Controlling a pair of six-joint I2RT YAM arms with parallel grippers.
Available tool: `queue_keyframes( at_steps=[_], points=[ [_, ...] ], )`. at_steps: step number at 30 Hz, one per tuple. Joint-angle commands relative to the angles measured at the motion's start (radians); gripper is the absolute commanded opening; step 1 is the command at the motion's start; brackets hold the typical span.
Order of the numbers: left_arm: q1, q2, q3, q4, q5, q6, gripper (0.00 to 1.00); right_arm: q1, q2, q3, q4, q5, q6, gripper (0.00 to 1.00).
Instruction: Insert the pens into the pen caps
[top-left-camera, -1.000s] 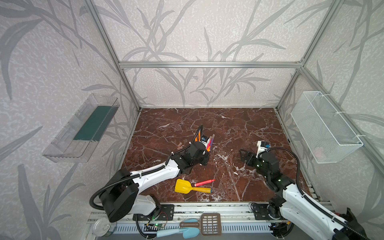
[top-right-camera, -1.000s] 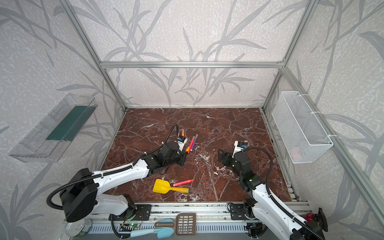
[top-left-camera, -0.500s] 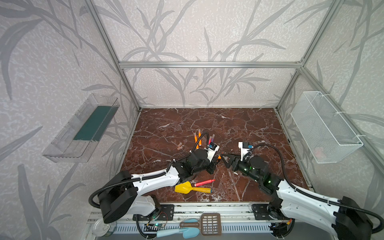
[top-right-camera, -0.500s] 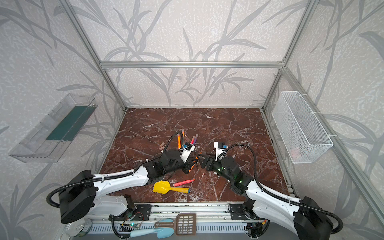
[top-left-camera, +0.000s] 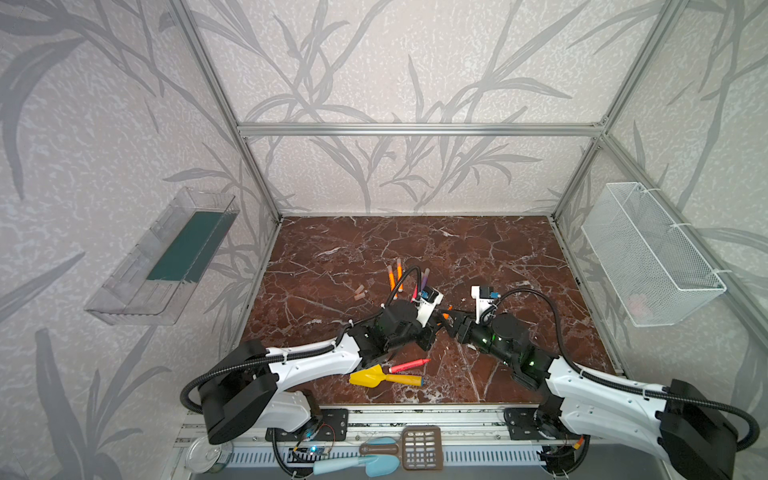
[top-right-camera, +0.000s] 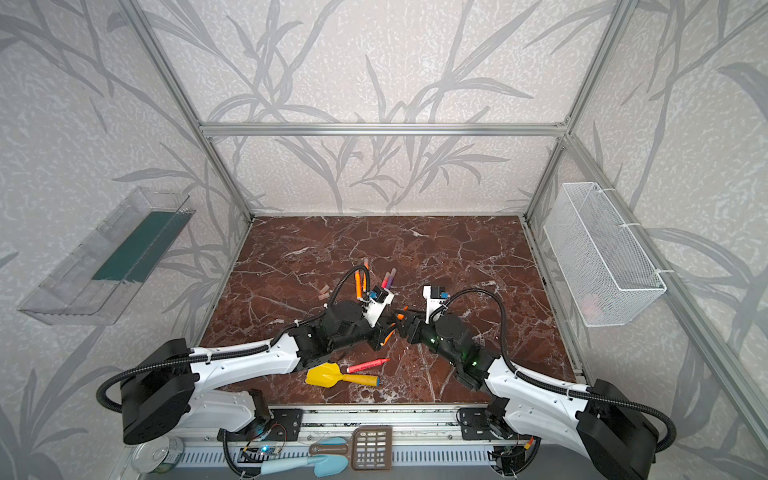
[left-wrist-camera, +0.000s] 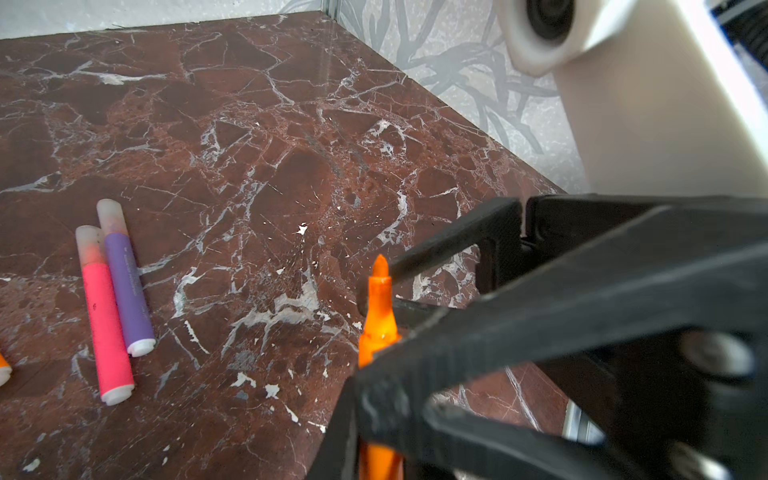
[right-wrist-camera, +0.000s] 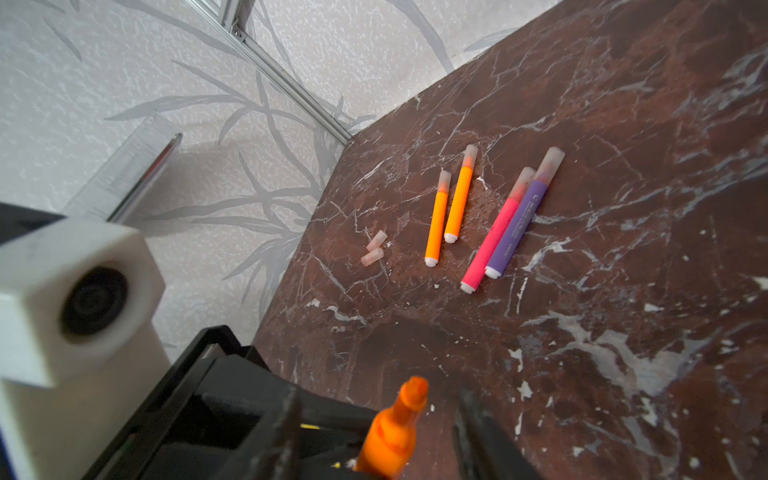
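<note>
Currently an uncapped orange pen (left-wrist-camera: 377, 316) is clamped in the left gripper (top-right-camera: 384, 332), with its bare tip sticking out past the fingertips. That tip is straddled by the right gripper (right-wrist-camera: 376, 401). Its jaws are about half open, and a gap is seen at each side of the pen. The grippers are met nose to nose above the marble tabletop (top-left-camera: 478, 257). Beyond the left gripper's wrist, away from the arm bases, two capped orange pens (right-wrist-camera: 436, 220), a capped pink pen (right-wrist-camera: 492, 237) and a capped purple pen (right-wrist-camera: 519, 224) are laid, the last two touching. Loose pen caps (right-wrist-camera: 377, 240) are seen near the orange pair. On the wrist's opposite side an uncapped red pen (top-left-camera: 409, 365) is laid close to a yellow toy shovel (top-left-camera: 374, 377).
</note>
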Motion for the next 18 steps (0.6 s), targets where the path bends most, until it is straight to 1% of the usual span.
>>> queue_keyframes(
  at_steps=[1,5,8,13,16,18],
  points=[
    [-0.006,-0.008,-0.014,0.038,-0.014,0.014,0.00,0.007,0.030,0.033,0.044,-0.005,0.023,0.42],
    [-0.007,-0.006,-0.018,0.045,-0.035,0.015,0.00,0.015,0.051,0.037,0.061,-0.015,0.045,0.35],
    [-0.008,-0.003,-0.025,0.061,-0.040,0.012,0.00,0.026,0.055,0.040,0.060,0.003,0.048,0.30],
    [-0.007,-0.006,-0.029,0.070,-0.035,0.010,0.00,0.027,0.065,0.038,0.058,0.023,0.063,0.15],
    [-0.007,-0.013,-0.039,0.081,-0.034,0.009,0.04,0.029,0.066,0.037,0.059,0.026,0.069,0.09],
    [-0.008,-0.018,-0.045,0.084,-0.030,0.008,0.09,0.029,0.066,0.037,0.056,0.034,0.070,0.06]
  ],
)
